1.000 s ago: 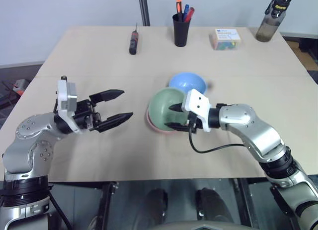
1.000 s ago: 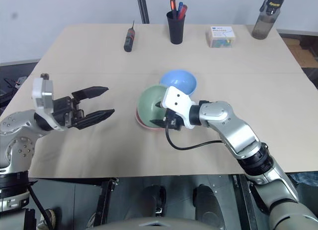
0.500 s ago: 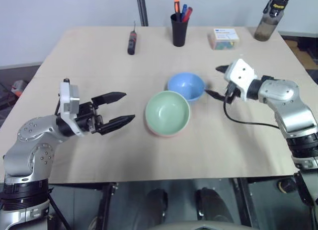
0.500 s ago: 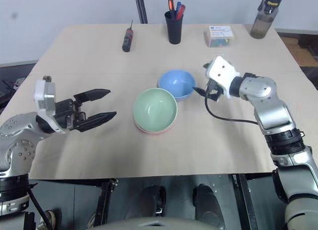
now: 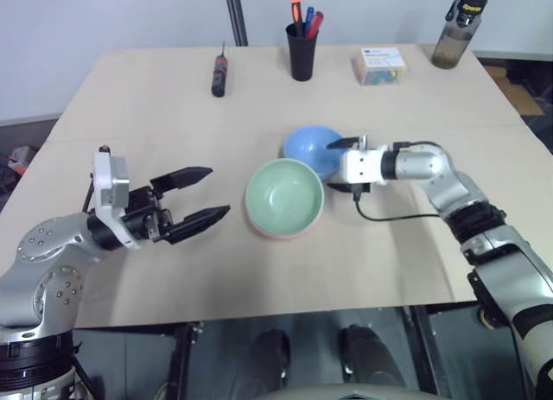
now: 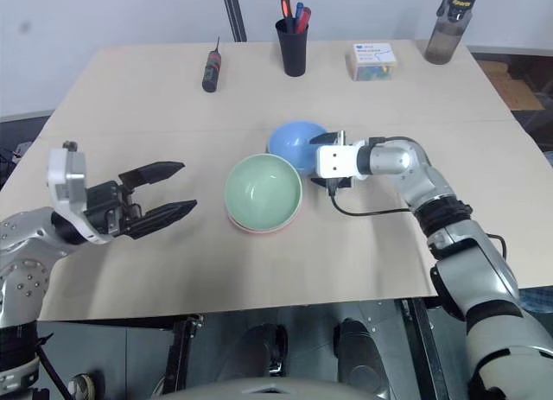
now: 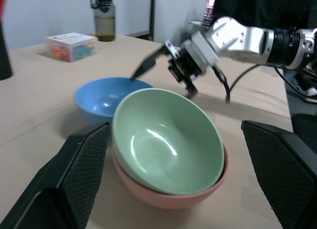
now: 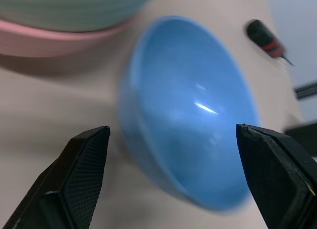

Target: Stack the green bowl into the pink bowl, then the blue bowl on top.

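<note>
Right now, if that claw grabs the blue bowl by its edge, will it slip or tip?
The blue bowl looks glossy, so it may slip. Gripped at one rim by the right end effector, it would probably tilt. It looks stiff and likely light.

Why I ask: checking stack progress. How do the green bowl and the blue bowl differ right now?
The green bowl sits nested in the pink bowl; the blue bowl stands alone on the table. The green is pale mint, the blue sky-blue. Both are upright, plain and alike in size.

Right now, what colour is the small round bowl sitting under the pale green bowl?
Salmon pink, clearest in the left wrist view, beneath the green bowl.
</note>
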Robot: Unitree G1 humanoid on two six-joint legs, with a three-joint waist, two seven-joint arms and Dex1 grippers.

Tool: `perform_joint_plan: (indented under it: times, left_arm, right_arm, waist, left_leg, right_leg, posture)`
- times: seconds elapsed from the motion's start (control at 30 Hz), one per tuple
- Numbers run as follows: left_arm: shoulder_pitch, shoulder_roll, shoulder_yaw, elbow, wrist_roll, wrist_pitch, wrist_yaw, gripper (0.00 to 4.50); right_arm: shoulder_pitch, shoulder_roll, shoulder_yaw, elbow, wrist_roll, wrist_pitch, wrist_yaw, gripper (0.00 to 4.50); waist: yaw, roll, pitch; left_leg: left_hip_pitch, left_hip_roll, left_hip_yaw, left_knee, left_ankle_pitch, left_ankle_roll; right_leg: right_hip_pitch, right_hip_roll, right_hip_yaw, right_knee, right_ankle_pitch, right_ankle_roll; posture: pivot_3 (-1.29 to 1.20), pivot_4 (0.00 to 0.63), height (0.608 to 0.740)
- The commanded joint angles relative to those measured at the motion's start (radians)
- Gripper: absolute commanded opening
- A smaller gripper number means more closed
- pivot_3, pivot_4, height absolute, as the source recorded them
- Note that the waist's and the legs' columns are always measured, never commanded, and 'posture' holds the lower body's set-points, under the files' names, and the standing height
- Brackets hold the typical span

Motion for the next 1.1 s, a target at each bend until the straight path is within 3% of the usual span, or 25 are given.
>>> perform_joint_plan:
  times: [0.03, 0.07, 0.23, 0.37, 0.47, 0.6, 0.77, 0.87, 0.97, 1.1]
  left_arm:
    - [0.004, 0.016, 0.037, -0.05, -0.028, 0.003, 0.015, 4.5]
    - [0.006, 0.015, 0.039, -0.052, -0.028, 0.004, 0.018, 4.5]
    - [0.01, 0.013, 0.04, -0.058, -0.029, 0.004, 0.028, 4.5]
    - [0.001, 0.004, 0.023, -0.045, -0.016, -0.007, 0.032, 4.5]
    - [-0.007, 0.0, 0.012, -0.028, -0.007, -0.016, 0.029, 4.5]
    - [-0.017, 0.0, -0.001, 0.019, 0.017, -0.035, 0.013, 4.5]
    - [-0.035, -0.004, -0.02, 0.044, 0.031, -0.046, 0.007, 4.5]
    - [-0.044, -0.004, -0.032, 0.051, 0.032, -0.049, 0.005, 4.5]
    - [-0.056, -0.005, -0.042, 0.057, 0.037, -0.05, 0.002, 4.5]
    - [-0.061, -0.005, -0.041, 0.057, 0.039, -0.048, 0.0, 4.5]
  right_arm:
    - [-0.059, 0.005, 0.002, 0.086, -0.037, -0.077, -0.022, 2.72]
    - [-0.067, 0.008, -0.001, 0.106, -0.041, -0.089, -0.024, 2.11]
    - [-0.092, -0.001, -0.022, 0.128, -0.043, -0.131, -0.018, 0.04]
    - [-0.085, -0.041, -0.062, 0.032, 0.004, -0.104, 0.036, 0.04]
    - [-0.049, -0.07, -0.115, -0.137, 0.131, 0.008, 0.152, 0.04]
    - [0.064, -0.153, -0.172, -0.64, 0.401, 0.398, 0.331, 0.04]
    - [0.144, -0.216, -0.16, -1.014, 0.531, 0.73, 0.36, 0.04]
    - [0.162, -0.203, -0.133, -1.087, 0.529, 0.814, 0.335, 0.04]
    - [0.167, -0.19, -0.041, -1.031, 0.384, 0.768, 0.3, 0.04]
    - [0.157, -0.146, 0.028, -0.944, 0.306, 0.735, 0.295, 0.04]
  waist:
    - [0.001, 0.0, 0.0]
    - [0.001, 0.0, 0.0]
    - [-0.003, 0.0, 0.0]
    - [-0.003, 0.001, 0.0]
    - [-0.001, 0.001, 0.001]
    - [0.01, 0.001, 0.001]
    - [0.022, 0.001, 0.001]
    - [0.025, 0.001, 0.0]
    - [0.025, 0.001, 0.0]
    - [0.023, 0.001, 0.0]
  left_leg:
    - [0.0, 0.0, 0.0, 0.0, 0.0, 0.0]
    - [0.0, 0.0, 0.0, 0.0, 0.0, 0.0]
    - [0.0, 0.0, 0.0, 0.0, 0.0, 0.0]
    - [0.0, 0.0, 0.0, 0.0, 0.0, -0.001]
    - [0.0, 0.0, 0.0, 0.0, 0.0, -0.001]
    - [-0.001, 0.001, -0.002, 0.0, 0.0, 0.0]
    - [-0.002, 0.001, -0.003, 0.0, 0.0, 0.0]
    - [-0.002, 0.0, -0.003, 0.0, 0.0, 0.0]
    - [-0.002, 0.0, -0.003, 0.001, 0.0, 0.0]
    - [-0.002, -0.001, -0.002, 0.0, 0.0, 0.0]
  right_leg:
    - [0.0, 0.0, 0.0, 0.0, 0.0, 0.0]
    - [0.0, 0.0, 0.0, 0.0, 0.0, 0.0]
    - [0.0, 0.0, 0.0, 0.0, 0.0, 0.0]
    - [0.0, 0.0, 0.0, 0.0, 0.0, 0.0]
    - [0.0, 0.0, 0.0, 0.0, 0.0, 0.0]
    - [0.0, 0.0, -0.001, 0.0, 0.0, 0.0]
    - [-0.001, -0.001, -0.002, 0.0, 0.0, 0.0]
    - [0.0, -0.002, -0.003, 0.0, 0.0, 0.0]
    - [0.0, -0.002, -0.003, 0.0, 0.0, 0.0]
    - [-0.001, -0.001, -0.002, 0.0, 0.0, 0.0]
  posture:
    - [0.0, 0.15, 0.74]
    - [0.0, 0.15, 0.74]
    - [0.0, 0.15, 0.74]
    - [0.0, 0.15, 0.74]
    - [0.0, 0.15, 0.74]
    - [0.0, 0.15, 0.74]
    - [0.0, 0.15, 0.74]
    - [0.0, 0.15, 0.74]
    - [0.0, 0.15, 0.74]
    - [0.0, 0.15, 0.74]
